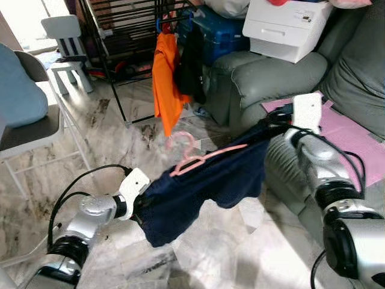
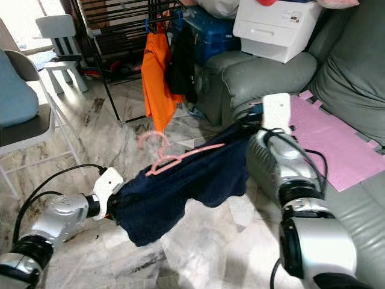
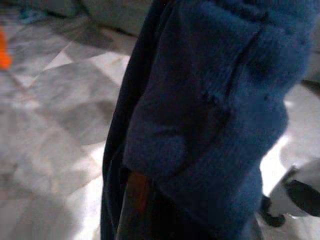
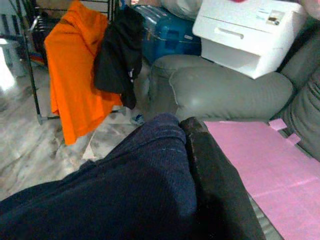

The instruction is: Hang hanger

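Observation:
A pink hanger [image 1: 191, 158] lies in the neck of a navy garment [image 1: 204, 183], its hook pointing up toward the rack. The garment is stretched in the air between my two arms. My left gripper [image 1: 143, 211] holds its lower left end, with the fingers buried in cloth [image 3: 210, 115]. At the upper right end by the sofa, my right gripper [image 1: 267, 129] is shut on the garment; one black finger [image 4: 215, 180] shows beside the navy fabric. The black drying rack [image 1: 114, 36] stands beyond, with an orange shirt [image 1: 166, 84] and a black garment [image 1: 191, 63] hanging on it.
A grey sofa [image 1: 271, 75] stands on the right with a pink mat [image 1: 352, 138] on its seat and a white box [image 1: 287, 27] on its arm. A blue case [image 1: 219, 33] sits behind. A chair [image 1: 36, 129] and small white chair [image 1: 66, 42] stand left on marble floor.

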You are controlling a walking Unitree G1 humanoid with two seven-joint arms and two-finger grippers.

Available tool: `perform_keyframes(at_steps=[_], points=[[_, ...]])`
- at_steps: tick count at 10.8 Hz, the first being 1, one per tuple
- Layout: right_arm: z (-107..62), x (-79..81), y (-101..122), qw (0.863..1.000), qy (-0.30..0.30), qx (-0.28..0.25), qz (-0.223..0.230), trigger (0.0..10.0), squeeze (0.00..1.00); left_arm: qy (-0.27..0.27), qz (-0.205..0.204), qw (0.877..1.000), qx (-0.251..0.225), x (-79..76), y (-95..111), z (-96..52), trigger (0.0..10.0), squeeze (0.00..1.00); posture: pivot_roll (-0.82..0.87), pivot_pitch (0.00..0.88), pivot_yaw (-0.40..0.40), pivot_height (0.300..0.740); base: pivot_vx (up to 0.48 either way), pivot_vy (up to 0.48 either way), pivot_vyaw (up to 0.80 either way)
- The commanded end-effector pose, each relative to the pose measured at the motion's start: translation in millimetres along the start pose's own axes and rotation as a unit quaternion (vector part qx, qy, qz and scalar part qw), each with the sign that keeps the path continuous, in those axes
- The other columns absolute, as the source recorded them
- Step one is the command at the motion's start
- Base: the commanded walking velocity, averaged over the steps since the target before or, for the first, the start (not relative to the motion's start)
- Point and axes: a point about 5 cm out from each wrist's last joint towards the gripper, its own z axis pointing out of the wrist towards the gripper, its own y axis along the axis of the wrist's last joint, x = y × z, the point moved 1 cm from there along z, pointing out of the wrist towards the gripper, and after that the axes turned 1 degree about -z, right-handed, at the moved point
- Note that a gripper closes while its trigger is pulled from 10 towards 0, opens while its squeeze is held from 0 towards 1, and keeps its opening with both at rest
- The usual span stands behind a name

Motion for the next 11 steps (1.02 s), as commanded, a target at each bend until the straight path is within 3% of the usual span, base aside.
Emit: perform_keyframes(at_steps=[1, 4, 6, 7, 9, 10, 11], points=[[2.3, -21.9, 49.4, 0.993, -0.059, -0.104, -0.015, 0.0, 0.00, 0.084, -0.068, 0.990, 0.087, 13.5, -48.6, -21.2, 0.0, 0.00, -0.20, 0.000, 0.048, 0.740, 0.000, 0.000, 0.00], [5.8, 21.6, 44.8, 0.993, -0.012, -0.112, -0.039, 0.0, 0.00, 0.124, -0.138, 0.983, -0.011, 2.3, -14.3, 8.8, 0.0, 0.00, -0.19, 0.000, 0.046, 0.740, 0.000, 0.000, 0.00], [4.8, 36.9, 40.4, 0.989, 0.003, -0.115, -0.092, 0.0, 0.00, 0.077, -0.143, 0.985, -0.063, -23.4, 13.0, 29.7, 0.0, 0.00, -0.19, 0.000, 0.044, 0.740, 0.000, 0.000, 0.00], [2.1, 43.5, 32.8, 0.981, 0.010, -0.112, -0.160, 0.0, 0.00, 0.057, -0.139, 0.983, -0.107, -37.3, 38.1, 36.7, 0.0, 0.00, -0.19, 0.000, 0.044, 0.740, 0.000, 0.000, 0.00], [-2.0, 58.2, 22.9, 0.975, 0.038, -0.112, -0.190, 0.0, 0.00, 0.036, -0.131, 0.981, -0.140, -49.7, 61.6, 40.0, 0.0, 0.00, -0.19, 0.000, 0.046, 0.740, 0.000, 0.000, 0.00], [-7.7, 80.7, 13.7, 0.966, 0.090, -0.117, -0.211, 0.0, 0.00, 0.021, -0.131, 0.978, -0.163, -57.1, 78.8, 40.7, 0.0, 0.00, -0.19, 0.000, 0.049, 0.740, 0.000, 0.000, 0.00], [-11.2, 92.2, 11.2, 0.966, 0.116, -0.123, -0.196, 0.0, 0.00, 0.017, -0.130, 0.977, -0.166, -59.5, 82.7, 40.6, 0.0, 0.00, -0.19, 0.000, 0.049, 0.740, 0.000, 0.000, 0.00]])
